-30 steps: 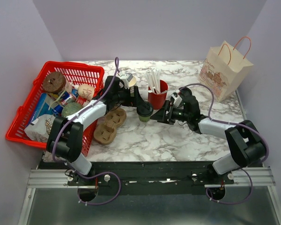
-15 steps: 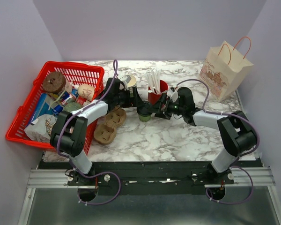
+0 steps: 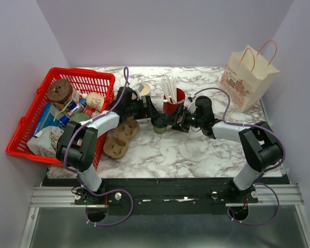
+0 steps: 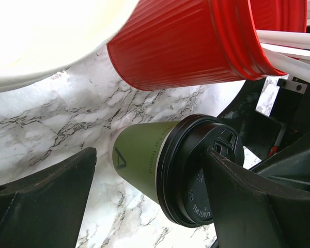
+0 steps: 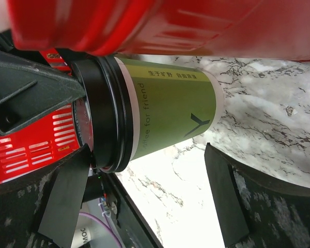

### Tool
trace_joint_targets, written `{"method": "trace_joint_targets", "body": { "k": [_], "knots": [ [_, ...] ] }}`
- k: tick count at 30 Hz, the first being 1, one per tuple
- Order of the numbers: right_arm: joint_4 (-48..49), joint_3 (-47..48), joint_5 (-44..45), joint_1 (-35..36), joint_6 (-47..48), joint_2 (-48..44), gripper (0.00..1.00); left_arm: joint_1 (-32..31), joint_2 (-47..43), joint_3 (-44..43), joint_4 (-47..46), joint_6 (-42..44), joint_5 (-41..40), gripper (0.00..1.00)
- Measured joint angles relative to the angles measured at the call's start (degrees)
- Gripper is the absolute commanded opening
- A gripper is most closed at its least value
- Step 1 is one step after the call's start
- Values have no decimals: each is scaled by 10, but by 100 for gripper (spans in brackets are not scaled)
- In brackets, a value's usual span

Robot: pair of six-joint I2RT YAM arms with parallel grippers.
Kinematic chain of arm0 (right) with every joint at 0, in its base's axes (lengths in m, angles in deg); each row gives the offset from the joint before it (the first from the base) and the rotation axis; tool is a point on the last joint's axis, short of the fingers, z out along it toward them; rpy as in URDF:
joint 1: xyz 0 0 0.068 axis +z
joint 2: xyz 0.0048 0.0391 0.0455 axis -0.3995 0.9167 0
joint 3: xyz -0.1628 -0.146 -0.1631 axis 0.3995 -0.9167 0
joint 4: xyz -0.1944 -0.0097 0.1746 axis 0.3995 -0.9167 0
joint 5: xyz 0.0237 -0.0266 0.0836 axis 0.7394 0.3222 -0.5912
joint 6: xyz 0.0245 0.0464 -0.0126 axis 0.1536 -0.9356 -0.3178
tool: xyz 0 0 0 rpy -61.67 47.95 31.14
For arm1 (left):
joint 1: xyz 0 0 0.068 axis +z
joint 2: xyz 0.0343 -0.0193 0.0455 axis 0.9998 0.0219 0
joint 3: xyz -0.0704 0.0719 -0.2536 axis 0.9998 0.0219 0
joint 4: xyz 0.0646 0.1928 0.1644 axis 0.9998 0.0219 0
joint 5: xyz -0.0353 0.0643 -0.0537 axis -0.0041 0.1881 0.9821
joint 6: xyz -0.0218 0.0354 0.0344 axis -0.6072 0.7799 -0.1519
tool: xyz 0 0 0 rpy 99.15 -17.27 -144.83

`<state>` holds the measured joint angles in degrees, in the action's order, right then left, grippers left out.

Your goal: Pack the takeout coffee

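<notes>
Right now the left gripper (image 4: pixel 151 157) is open, jaws wide on either side of the takeout coffee (image 4: pixel 144 163). 1 finger sits very close to the black lid (image 4: pixel 196 175), but I can't tell if it touches. The right gripper (image 5: pixel 147 152) is open too and straddles the same cup from the opposite side, with one finger right at the black lid and the other clear of the cup. So 2 grippers are around 1 cup and neither is clamped on it.

The coffee stands upright on the worktop (image 3: pixel 186 150), lid on, just in front of the red cup of straws (image 3: pixel 173 107). Stacked paper cups (image 3: pixel 142 89) sit behind the left gripper. A brown cardboard carrier (image 3: pixel 121 137) lies near the red basket (image 3: pixel 20 147). The paper bag (image 3: pixel 248 77) is well apart at the far right corner.

Progress looks early: the cup is lidded and ready, but nothing is packed. Left to do are the grasp, the lift and the carry, likely to the bag, then the release inside. Both grippers crowding 1 cup risks a knock.
</notes>
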<state>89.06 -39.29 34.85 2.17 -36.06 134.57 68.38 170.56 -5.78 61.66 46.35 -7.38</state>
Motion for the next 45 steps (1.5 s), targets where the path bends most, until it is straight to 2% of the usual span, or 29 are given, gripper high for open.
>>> {"method": "trace_joint_targets", "body": {
  "k": [11, 18, 26, 32, 35, 38, 45],
  "knots": [
    [-2, 0, 10, 1, 5, 2, 94, 4, 10, 14, -35, -24, 13, 87],
    [16, 1, -1, 1, 46, 0, 96, 4, 9, 17, -42, -14, 20, 91],
    [-7, 5, -55, 0, 110, -29, 100, 4, -14, 3, 2, 28, 32, 97],
    [-29, 5, -86, 0, 136, -52, 100, 10, -49, -14, 36, 55, 45, 98],
    [-55, 8, -105, 0, 158, -66, 100, 13, -65, -35, 73, 80, 48, 97],
    [-116, 19, -116, -9, 200, -92, 100, 14, -83, -71, 150, 132, 46, 95],
    [-274, 42, -110, -94, 306, -146, 100, 14, -173, -123, 369, 328, -27, 93]
  ]
}}
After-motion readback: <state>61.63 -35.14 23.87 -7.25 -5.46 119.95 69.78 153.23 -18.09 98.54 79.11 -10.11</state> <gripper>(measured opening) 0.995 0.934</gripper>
